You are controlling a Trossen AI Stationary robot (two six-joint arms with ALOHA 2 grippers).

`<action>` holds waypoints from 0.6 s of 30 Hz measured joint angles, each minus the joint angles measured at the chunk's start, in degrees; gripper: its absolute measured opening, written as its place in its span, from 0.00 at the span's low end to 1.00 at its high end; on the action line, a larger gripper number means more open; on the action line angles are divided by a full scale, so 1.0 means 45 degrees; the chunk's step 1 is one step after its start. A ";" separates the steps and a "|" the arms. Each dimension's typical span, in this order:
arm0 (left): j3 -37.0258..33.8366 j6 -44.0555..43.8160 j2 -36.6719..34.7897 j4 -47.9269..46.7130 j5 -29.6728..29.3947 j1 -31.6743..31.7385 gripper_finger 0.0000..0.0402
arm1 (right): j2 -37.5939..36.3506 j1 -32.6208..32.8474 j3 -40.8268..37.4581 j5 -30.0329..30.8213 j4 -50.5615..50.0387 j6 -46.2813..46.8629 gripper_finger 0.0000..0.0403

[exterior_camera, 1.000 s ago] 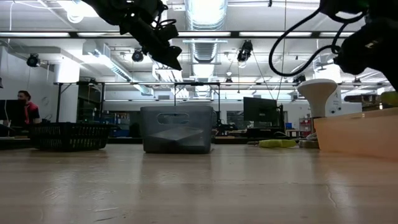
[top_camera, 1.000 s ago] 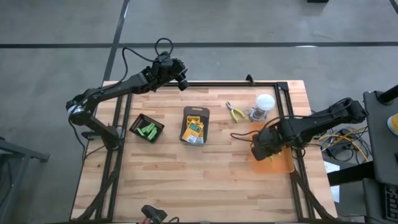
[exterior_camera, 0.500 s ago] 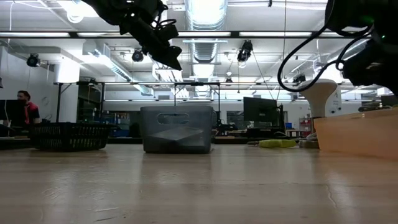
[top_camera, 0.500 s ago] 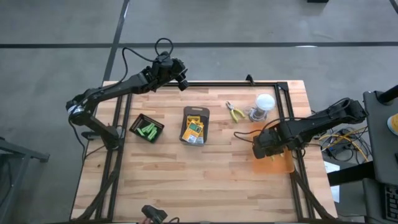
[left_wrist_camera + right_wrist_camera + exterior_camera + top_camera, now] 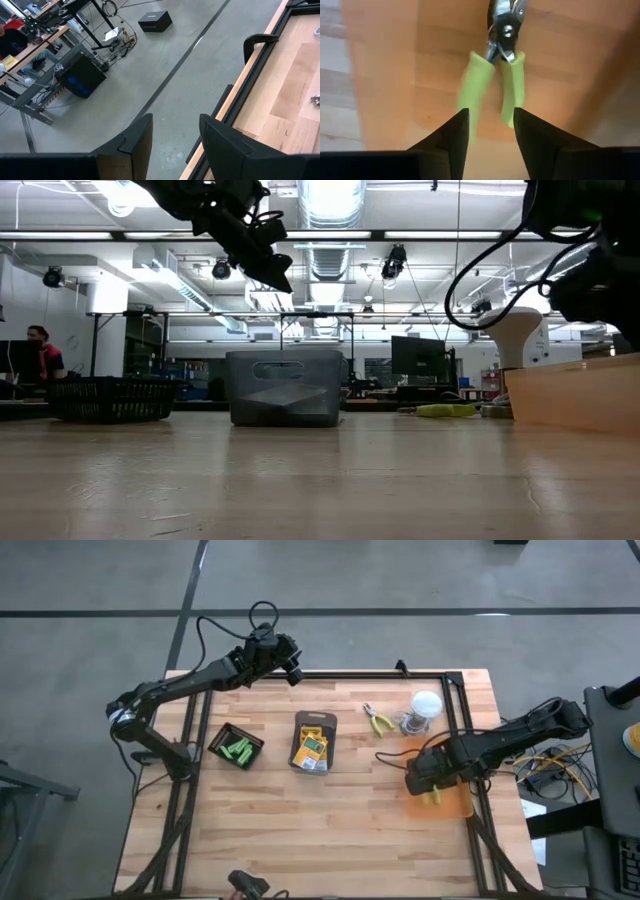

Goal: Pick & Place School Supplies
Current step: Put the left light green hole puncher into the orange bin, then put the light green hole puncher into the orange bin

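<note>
Having just parted, the right tool (image 5: 490, 135) released pliers (image 5: 495, 75) into the orange tray (image 5: 385, 75).

No words, labels, brand names or numbers can be read anywhere here. The crayon boxes (image 5: 311, 749) near the middle of the table (image 5: 330, 830) carry print, but it is far too small to make out. The pliers (image 5: 499, 60) show only bare metal and plain green handles, with no marking that can be read.
</note>
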 joint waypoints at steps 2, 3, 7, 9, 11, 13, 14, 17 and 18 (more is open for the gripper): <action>0.0000 0.0002 0.0000 0.0000 0.0000 0.0000 0.42 | -0.0005 0.0000 0.0005 0.0000 0.0275 -0.0069 0.39; 0.0000 0.0002 0.0000 0.0000 0.0000 0.0000 0.42 | -0.0005 0.0004 0.0044 0.0003 0.0277 -0.0087 0.39; 0.0000 0.0002 0.0000 0.0000 0.0000 0.0000 0.42 | -0.0005 0.0005 0.0595 0.0666 0.0398 -0.0493 0.41; 0.0000 0.0002 0.0000 0.0000 0.0002 0.0000 0.42 | -0.0005 0.0005 0.1062 0.1524 0.0373 -0.0540 0.41; 0.0000 0.0002 0.0000 0.0000 0.0000 0.0000 0.42 | -0.0014 0.0000 0.1638 0.2505 0.0402 -0.0651 0.41; 0.0000 0.0002 0.0000 0.0000 0.0005 0.0000 0.42 | -0.0024 -0.0005 0.2272 0.3406 0.0400 -0.0792 0.41; 0.0000 0.0002 0.0000 0.0000 0.0000 0.0000 0.42 | -0.0024 -0.0005 0.2611 0.3853 0.0419 -0.0821 0.40; 0.0000 0.0002 0.0000 0.0000 0.0000 0.0000 0.42 | -0.0018 -0.0088 0.3611 0.5456 0.0458 -0.0826 0.39; 0.0000 0.0002 0.0000 0.0000 0.0000 0.0000 0.42 | -0.0014 -0.0191 0.3908 0.6079 0.0454 -0.0830 0.39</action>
